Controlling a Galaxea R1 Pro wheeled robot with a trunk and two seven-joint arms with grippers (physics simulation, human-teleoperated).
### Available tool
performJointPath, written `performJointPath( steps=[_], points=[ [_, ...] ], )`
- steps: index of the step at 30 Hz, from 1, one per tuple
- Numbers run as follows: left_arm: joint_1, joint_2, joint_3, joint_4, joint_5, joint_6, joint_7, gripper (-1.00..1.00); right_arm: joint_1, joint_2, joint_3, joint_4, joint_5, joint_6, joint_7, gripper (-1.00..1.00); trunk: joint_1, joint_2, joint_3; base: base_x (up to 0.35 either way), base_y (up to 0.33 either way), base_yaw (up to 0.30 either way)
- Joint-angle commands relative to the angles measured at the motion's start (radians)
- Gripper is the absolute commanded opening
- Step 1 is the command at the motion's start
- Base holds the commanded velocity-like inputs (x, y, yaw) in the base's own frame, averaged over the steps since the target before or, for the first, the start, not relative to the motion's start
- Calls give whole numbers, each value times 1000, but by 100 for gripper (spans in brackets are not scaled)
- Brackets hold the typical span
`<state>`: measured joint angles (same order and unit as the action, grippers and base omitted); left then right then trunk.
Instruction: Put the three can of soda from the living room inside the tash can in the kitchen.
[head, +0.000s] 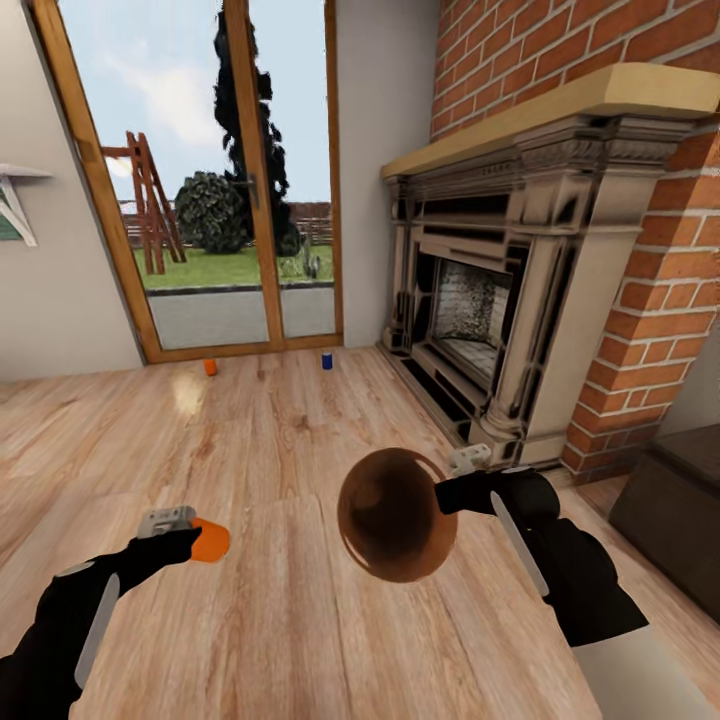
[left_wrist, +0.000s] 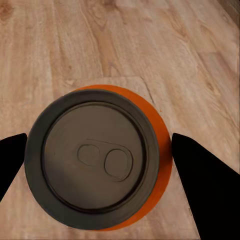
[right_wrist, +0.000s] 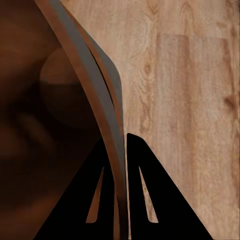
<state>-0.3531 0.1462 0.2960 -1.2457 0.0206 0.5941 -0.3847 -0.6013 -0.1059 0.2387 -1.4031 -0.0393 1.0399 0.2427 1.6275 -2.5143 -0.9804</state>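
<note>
- In the head view, we were in the living room, facing the glass doors (head: 215, 170) with the fireplace (head: 490, 300) to our right. Our left gripper (head: 190, 540) held an orange can (head: 211, 540) above the wood floor (head: 300, 620), while our right gripper (head: 448, 492) gripped the rim of the trash can (head: 392, 514), tipped so its brown mouth faced us. The held can lay just left of that mouth, at about the same height, so we judged the coming move to be a short sideways carry by the left arm, which was the nearer one. A second orange can (head: 210, 367) and the blue can (head: 327, 361) stood upright on the floor near the doors, well apart from both arms.
- In the left wrist view, we looked straight down the long axis of the orange can (left_wrist: 95, 160) onto its grey lid; the dark fingers (left_wrist: 205, 185) flanked it on both sides, partly spread around its body.
- In the right wrist view, the fingers (right_wrist: 147, 195) were pinched nearly closed on the thin wall of the trash can (right_wrist: 87, 90), one inside and one outside.
</note>
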Motion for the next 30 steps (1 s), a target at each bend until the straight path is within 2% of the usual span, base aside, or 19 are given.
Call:
performJointPath(
  steps=[1, 6, 12, 17, 21, 24, 28, 29, 30],
  points=[
    [-1, 0, -1, -10, -2, 16, -12, -100, 0, -3, -1, 0, -31, 3, 8, -100, 0, 0, 4, 0, 0, 0],
    [-2, 2, -27, -40, -3, 65, -54, -100, 0, -17, -3, 0, -32, 5, 14, -100, -3, 1, 23, 0, 0, 0],
    [-4, 6, -82, -99, -4, 136, -84, -100, 0, -48, -3, 5, -33, 5, 20, -100, -5, 3, 47, 0, 0, 0],
    [-5, 11, -105, -135, -4, 172, -121, -100, 0, -79, -2, 15, -36, 3, 23, -100, -8, 4, 66, 0, 0, 0],
    [-11, 40, -127, -148, -4, 197, -205, -100, 0, -99, -3, 38, -41, 0, 29, -100, -9, 5, 81, 0, 0, 0],
    [-18, 60, -135, -150, -5, 202, -269, -100, 0, -111, -4, 61, -42, -2, 71, -100, -11, 6, 93, 0, 0, 0],
    [-20, 68, -139, -151, -5, 205, -331, -100, 0, -119, -5, 82, -37, -4, 133, -100, -13, 7, 108, 0, 0, 0],
    [-21, 69, -140, -151, -6, 206, -380, -100, 0, -121, -5, 91, -36, -4, 144, -100, -13, 7, 112, 0, 0, 0],
    [-22, 69, -140, -152, -6, 206, -402, -100, 0, -122, -6, 99, -35, -4, 148, -100, -14, 7, 116, 0, 0, 0]
  ],
)
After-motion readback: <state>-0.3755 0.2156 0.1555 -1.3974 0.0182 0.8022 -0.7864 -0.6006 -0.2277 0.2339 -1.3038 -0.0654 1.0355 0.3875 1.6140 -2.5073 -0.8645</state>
